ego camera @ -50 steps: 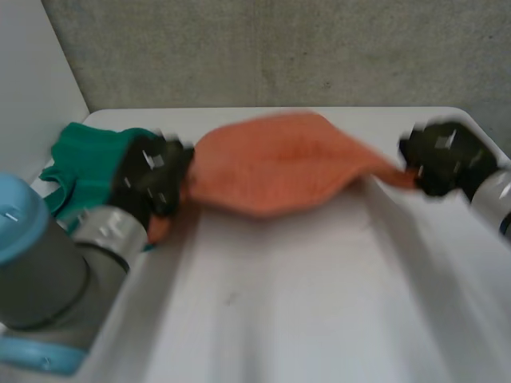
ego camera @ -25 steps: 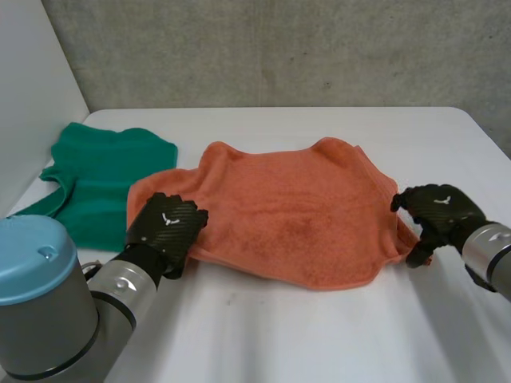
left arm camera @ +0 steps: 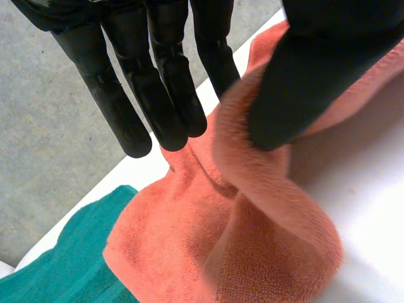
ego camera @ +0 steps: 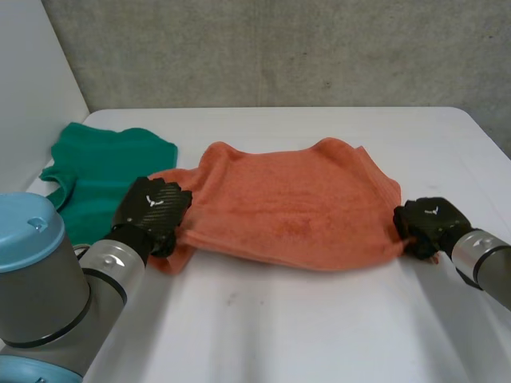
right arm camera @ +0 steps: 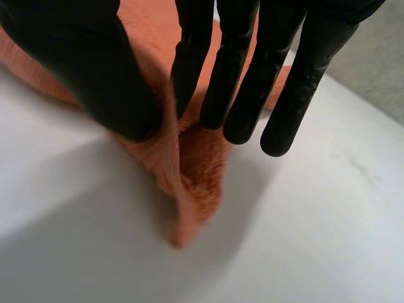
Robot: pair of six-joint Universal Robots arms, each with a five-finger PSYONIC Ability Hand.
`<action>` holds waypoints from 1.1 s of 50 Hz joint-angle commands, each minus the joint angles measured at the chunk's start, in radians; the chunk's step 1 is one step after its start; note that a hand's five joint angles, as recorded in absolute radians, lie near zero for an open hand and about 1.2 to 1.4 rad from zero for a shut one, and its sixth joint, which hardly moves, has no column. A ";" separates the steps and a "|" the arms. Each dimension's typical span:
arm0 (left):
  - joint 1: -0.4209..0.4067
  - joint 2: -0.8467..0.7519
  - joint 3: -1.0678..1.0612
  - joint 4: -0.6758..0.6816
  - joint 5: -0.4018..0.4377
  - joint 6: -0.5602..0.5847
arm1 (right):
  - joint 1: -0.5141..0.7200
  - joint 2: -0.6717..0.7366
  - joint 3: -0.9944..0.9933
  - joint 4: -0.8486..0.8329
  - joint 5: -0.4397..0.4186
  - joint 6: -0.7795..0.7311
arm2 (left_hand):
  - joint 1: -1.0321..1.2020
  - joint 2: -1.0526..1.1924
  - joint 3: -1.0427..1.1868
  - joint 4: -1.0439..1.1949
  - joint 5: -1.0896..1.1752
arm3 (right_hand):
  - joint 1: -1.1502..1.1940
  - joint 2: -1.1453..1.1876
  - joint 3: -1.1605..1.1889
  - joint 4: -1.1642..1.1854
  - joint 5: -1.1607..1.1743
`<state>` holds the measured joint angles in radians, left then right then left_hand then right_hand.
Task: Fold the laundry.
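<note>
An orange towel [ego camera: 287,203] lies spread and rumpled across the middle of the white desk [ego camera: 319,319], its long side running from one of my robot's hands to the other.

My left hand [ego camera: 156,209] is at the towel's left end, by the corner nearest me. In the left wrist view the terry cloth bunches between the thumb [left arm camera: 303,82] and the straight fingers [left arm camera: 158,95] and is pinched there. A thick fold drops from the fingertips to the desk.

My right hand [ego camera: 427,226] is at the towel's right end, low over the desk. In the right wrist view a narrow ridge of cloth is nipped between the thumb [right arm camera: 88,76] and the nearest finger [right arm camera: 192,57]. The corner tip trails onto the desk under the palm.

Between the two hands the towel's far part rests on the desk, with its near edge held up off it.

A green garment [ego camera: 100,171] lies flat at the far left of the desk, right by the towel's left end. I cannot tell whether the two touch or overlap.

A grey concrete wall [ego camera: 279,48] stands behind the desk.
</note>
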<state>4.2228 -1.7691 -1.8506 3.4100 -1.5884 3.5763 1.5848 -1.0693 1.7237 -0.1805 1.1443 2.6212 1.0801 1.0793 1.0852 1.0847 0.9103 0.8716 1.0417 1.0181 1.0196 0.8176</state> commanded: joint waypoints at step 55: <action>0.154 -0.408 0.447 -0.365 0.381 0.194 | -0.192 -0.173 0.025 0.015 0.026 -0.035 | -0.588 -0.587 -0.593 -0.592 -0.592 | 0.525 0.355 0.378 0.377 0.404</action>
<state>4.3885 -2.1149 -1.4839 3.1218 -1.2281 3.7719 1.3952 -1.2428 1.7420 -0.1657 1.1684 2.6102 0.4710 0.4742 0.4747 0.4657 0.2895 0.9810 1.1780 1.1830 1.1917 0.9928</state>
